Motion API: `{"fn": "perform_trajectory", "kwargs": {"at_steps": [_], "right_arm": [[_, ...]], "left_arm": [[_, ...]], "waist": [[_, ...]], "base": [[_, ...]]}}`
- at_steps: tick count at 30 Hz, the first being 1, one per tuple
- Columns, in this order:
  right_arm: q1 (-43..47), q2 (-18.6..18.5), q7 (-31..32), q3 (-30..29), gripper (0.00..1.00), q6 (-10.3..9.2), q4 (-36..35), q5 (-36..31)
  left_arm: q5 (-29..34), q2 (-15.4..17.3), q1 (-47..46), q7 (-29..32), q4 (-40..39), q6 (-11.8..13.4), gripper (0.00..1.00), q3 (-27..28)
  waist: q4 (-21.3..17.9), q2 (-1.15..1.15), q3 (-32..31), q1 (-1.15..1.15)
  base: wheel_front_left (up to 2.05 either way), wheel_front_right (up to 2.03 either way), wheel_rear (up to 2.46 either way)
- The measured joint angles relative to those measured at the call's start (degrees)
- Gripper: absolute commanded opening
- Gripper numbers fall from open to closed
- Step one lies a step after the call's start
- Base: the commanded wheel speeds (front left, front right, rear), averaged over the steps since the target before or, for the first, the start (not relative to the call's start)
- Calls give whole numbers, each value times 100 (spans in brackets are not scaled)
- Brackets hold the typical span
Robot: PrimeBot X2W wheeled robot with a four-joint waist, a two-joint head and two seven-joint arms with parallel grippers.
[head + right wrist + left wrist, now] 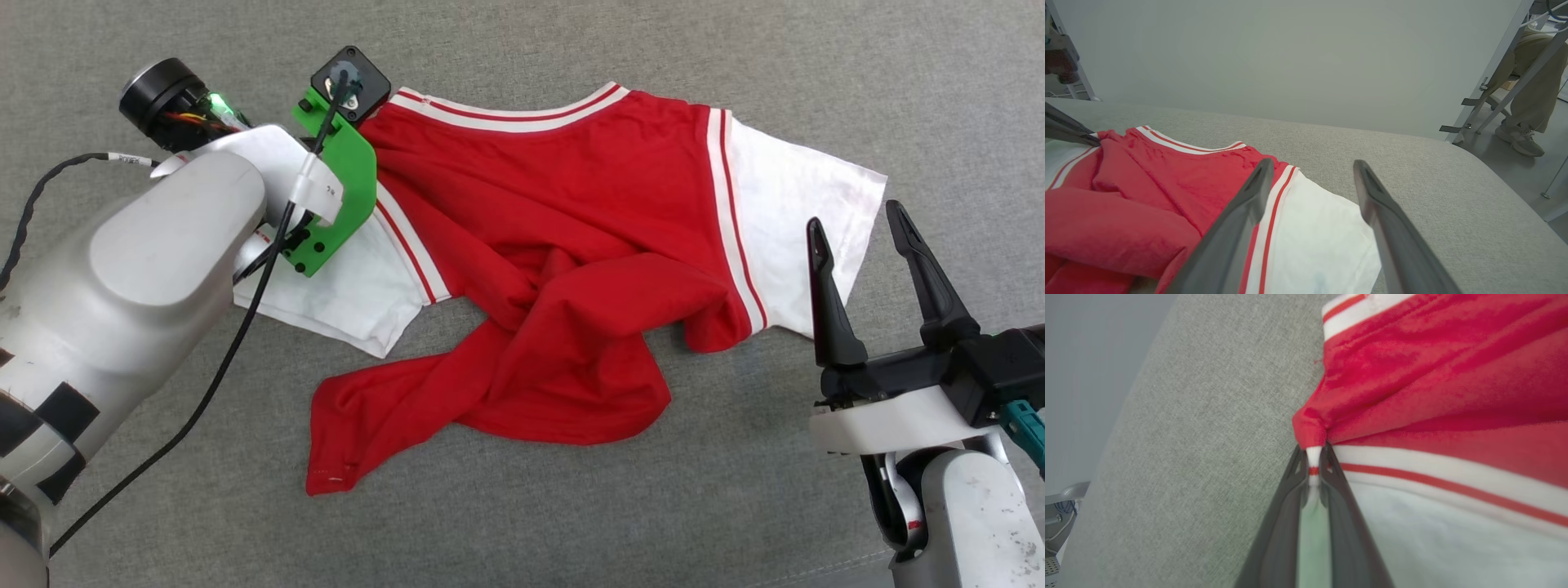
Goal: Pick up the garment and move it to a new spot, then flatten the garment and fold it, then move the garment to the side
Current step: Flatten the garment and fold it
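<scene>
**Figure.** Left gripper (1315, 457) closed on a small pinch of the garment (571, 245), taken at the striped armhole trim. The red cloth puckers just beyond its tips. Right gripper (856, 216) wide open and holding nothing, its fingers poised over the far white sleeve (800, 212). They do not touch the sleeve.

**Hazards.**
- The left grip takes only a narrow fold of trim, so a firm pull would likely draw the cloth out from between the fingers.
- With the right gripper empty, a pull from the left alone would probably drag the whole garment across the grey padded surface (735, 506) rather than spread it.
- The lower body, lying between the two grippers and nearer the robot, is twisted over itself. Flattening from the shoulders alone may press that twist in as a crease.
- A right grasp set too close to the sleeve's edge could lift the sleeve and leave the body behind.

**Appearance.** Red jersey cloth with white short sleeves and red-and-white stripes at neck and armholes. The neckline lies beyond both grippers, fairly smooth. The hem trails in a rumpled tongue toward the left arm's side. The fabric looks thin, limp and easily bunched.
</scene>
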Motion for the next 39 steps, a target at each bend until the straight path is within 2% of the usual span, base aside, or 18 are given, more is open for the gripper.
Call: {"fn": "perform_trajectory", "kwargs": {"at_steps": [4, 5, 6, 12, 16, 17, 24, 27, 31, 39], "right_arm": [[-27, 10, 0, -27, 100, 0, 4, -11], [-27, 10, 0, -45, 100, 0, 3, -18], [-27, 10, 0, -56, 100, 0, 5, -21], [12, 9, 0, -119, 100, 0, 8, -48], [166, 2, 0, -203, 100, 0, 11, -48], [239, -3, 0, -244, 100, 0, 15, -47], [318, -3, 0, -254, 100, 0, 14, -47], [318, -3, 0, -244, 100, 0, 15, -47], [318, -4, 0, -222, 100, 0, 15, -45], [312, -5, 0, -178, 100, 0, 30, -34]], "left_arm": [[-80, -22, 60, -70, 131, 24, 0, 96], [-105, -30, 63, -222, 170, 23, 71, 91], [-98, -42, 77, -441, 226, 24, 100, 80], [-280, -136, 106, -1368, 460, 22, 100, 7], [-891, -146, 95, -1593, 312, 21, 100, 175], [-1441, 4, 31, -1394, 36, 21, 100, 276], [-2321, 534, -194, -76, -514, 21, 100, 202], [-2535, 611, -178, 546, -645, 21, 100, 97], [-2624, 662, -70, 1045, -723, 21, 100, 60], [-2691, 647, 400, 1318, -637, 21, 100, -1]], "waist": [[-63, 0, 43, -1], [-53, 0, 38, -1], [-39, 0, 25, 0], [111, 0, -187, 0], [289, 0, -399, 0], [448, 0, -536, 0], [752, 0, -826, 0], [819, 0, -909, 0], [825, 0, -934, -1], [692, 0, -800, -1]], "base": [[0, 0, 0], [0, 0, 0], [0, 0, 0], [0, 0, 0], [0, 0, 0], [0, 0, 0], [0, 0, 0], [0, 0, 0], [0, 0, 0], [0, 0, 0]]}}
